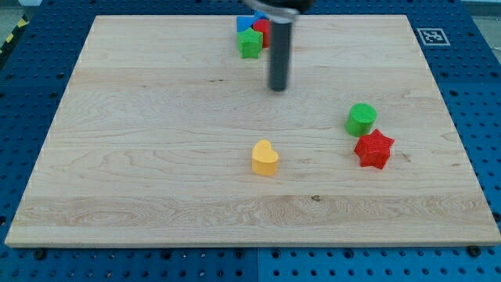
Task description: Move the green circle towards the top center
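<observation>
Green circle [362, 119] sits at the view's right, a little above mid-height on the wooden board [156, 157]. It is upright and appears to touch the red star [373, 149] just below it and slightly to the right. Not at top centre; as I judge it, the move has not begun.

My tip [278, 88] is on bare wood in the upper middle, well apart from the green circle, up and to the view's left of it. It touches no block and pushes nothing; being a plain rod, it has nothing to open or close.

Just above and left of my rod, at the top edge, a cluster: green block [250, 44], red block [261, 30], blue block [245, 23], shapes unclear, partly hidden by the rod.

Yellow heart [264, 158] lies alone below centre.

Remaining, by my judgement: get to the circle's lower right side, between it and the star, then push up and left toward the top middle.
</observation>
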Available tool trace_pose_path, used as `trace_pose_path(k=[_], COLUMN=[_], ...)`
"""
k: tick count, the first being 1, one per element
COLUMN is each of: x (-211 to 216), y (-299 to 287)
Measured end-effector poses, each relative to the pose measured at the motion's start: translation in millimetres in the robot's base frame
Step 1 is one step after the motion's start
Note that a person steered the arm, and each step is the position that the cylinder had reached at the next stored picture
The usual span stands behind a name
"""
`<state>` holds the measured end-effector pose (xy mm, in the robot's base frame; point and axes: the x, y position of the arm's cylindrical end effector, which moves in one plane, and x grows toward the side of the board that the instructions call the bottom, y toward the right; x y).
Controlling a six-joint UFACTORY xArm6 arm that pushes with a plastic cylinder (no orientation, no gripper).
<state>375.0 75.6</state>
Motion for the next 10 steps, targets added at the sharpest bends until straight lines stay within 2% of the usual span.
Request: trace_pose_path(k=[2, 3, 5, 7, 10], x=[67, 101, 112, 111, 65], y=[191, 209, 117, 100, 73])
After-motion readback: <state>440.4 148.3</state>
